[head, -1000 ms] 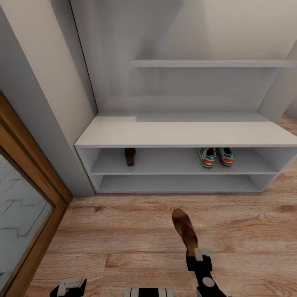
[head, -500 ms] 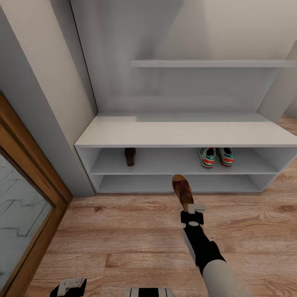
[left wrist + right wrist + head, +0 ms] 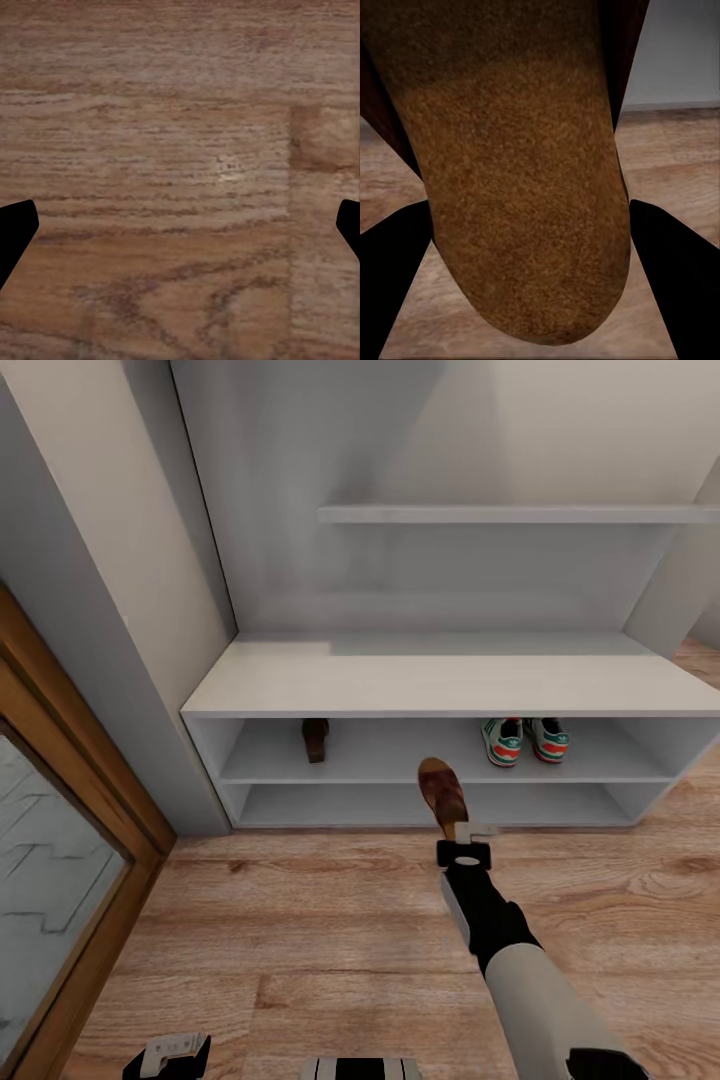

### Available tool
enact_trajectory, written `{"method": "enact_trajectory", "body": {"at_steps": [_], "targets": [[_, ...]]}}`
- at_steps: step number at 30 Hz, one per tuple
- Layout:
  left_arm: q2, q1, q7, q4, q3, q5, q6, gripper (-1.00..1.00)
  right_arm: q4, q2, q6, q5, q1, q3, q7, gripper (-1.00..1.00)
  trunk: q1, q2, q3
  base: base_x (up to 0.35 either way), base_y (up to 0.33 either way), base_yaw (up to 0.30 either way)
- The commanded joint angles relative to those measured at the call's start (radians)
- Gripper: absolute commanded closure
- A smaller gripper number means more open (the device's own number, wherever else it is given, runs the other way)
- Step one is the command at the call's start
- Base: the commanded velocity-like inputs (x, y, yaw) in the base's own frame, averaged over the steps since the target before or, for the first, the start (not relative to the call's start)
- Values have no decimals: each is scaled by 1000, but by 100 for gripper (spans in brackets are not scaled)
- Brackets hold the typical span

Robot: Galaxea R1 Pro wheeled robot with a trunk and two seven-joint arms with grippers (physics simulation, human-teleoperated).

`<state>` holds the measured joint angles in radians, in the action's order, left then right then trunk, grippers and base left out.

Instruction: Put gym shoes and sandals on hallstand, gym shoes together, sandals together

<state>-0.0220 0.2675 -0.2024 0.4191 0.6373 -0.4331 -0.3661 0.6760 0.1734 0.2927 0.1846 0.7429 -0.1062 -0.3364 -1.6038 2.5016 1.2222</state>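
The two gym shoes (image 3: pixel 503 741) (image 3: pixel 549 739) stand side by side on the upper of the hallstand's (image 3: pixel 450 685) two low open shelves, towards its right. One dark brown sandal (image 3: pixel 316 739) lies on the same shelf, at the left. My right gripper (image 3: pixel 463 834) is shut on the heel end of the second sandal (image 3: pixel 442 792), held above the corridor floor (image 3: pixel 300 930) with its toe in front of the shelves' edge. Its tan sole (image 3: pixel 510 187) shows between the dark fingers (image 3: pixel 390 277) in the right wrist view. My left gripper (image 3: pixel 170 1054) is open low over the floor (image 3: pixel 180 150).
A wood-framed glass door (image 3: pixel 60 860) stands at the left, next to a grey wall corner (image 3: pixel 150 660). A floating shelf (image 3: pixel 510 514) hangs above the bench top. Bare plank floor stretches between me and the rack.
My right arm has reached forward, carrying the sandal from over the mid floor up to the front of the low shelves. The left gripper and the shoes on the shelf have not moved.
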Motion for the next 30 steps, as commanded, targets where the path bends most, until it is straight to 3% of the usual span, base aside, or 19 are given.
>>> {"method": "enact_trajectory", "body": {"at_steps": [1, 4, 9, 23, 30], "targets": [[1, 1, -8, 0, 9, -6, -4, -100, 1, 1, 8, -14, 1, -4, 3, 100, 0, 0, 1, 0, 0, 0], [1, 1, -8, 0, 8, -6, -4, -100, 1, 1, 9, -68, 2, -1, 5, 100, 0, 0, 1, 0, 0, 0], [1, 1, -8, 0, 8, -6, -4, -100, 1, 1, 9, -96, 2, 0, 7, 100, 0, 0, 1, 0, 0, 0], [6, 1, -8, 0, 8, -6, -4, -100, -1, 1, 8, -103, 2, -1, 8, 100, 0, 0, 1, 1, 1, 0], [10, 1, -8, 0, 8, -7, -4, -100, -1, 1, 8, -103, 1, -1, 8, 100, 0, 0, 5, 157, 147, 66]]}}
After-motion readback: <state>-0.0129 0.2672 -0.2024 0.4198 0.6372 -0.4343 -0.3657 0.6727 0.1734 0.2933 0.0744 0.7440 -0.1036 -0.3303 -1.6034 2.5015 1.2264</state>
